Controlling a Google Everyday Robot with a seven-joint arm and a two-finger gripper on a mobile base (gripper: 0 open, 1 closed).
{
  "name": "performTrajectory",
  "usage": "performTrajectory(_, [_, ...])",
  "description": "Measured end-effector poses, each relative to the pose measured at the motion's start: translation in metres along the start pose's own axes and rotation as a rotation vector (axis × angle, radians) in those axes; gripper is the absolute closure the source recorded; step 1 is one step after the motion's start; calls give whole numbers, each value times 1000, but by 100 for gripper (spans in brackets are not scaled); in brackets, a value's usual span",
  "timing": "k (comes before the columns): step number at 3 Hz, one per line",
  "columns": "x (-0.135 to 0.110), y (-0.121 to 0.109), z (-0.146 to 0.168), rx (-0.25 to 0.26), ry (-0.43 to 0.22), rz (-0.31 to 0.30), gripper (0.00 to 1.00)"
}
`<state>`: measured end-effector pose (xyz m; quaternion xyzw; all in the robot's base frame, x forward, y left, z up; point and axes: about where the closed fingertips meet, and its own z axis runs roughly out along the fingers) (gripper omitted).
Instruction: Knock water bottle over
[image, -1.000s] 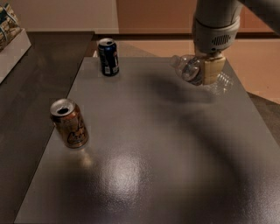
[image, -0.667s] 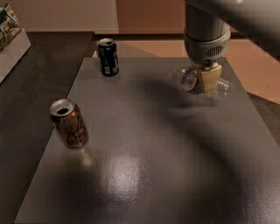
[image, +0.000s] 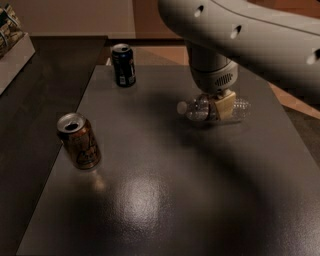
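Observation:
The water bottle (image: 196, 109) is a clear ribbed plastic bottle lying on its side on the dark table (image: 165, 200), right of centre toward the back. Its white cap (image: 182, 107) points left. My gripper (image: 221, 107) hangs from the thick grey arm (image: 240, 35) and is down at the bottle's middle, covering part of it. The bottle's label is hidden behind the gripper.
A dark blue can (image: 123, 65) stands upright at the back left of the table. An orange-gold open can (image: 79, 141) stands near the left edge. A white box (image: 12, 47) sits on the surface at the far left. The table's right edge borders a tan floor.
The arm has swung left and nearer to the camera. The bottle has shifted left with the gripper and now lies flat with its cap pointing left.

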<state>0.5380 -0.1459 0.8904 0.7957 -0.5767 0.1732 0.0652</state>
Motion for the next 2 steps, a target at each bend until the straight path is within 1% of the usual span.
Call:
performTrajectory(1, [-13,-2,12,-5,-2,-35,0])
performTrajectory(2, [-13,-2,12,-5,-2,-35,0])
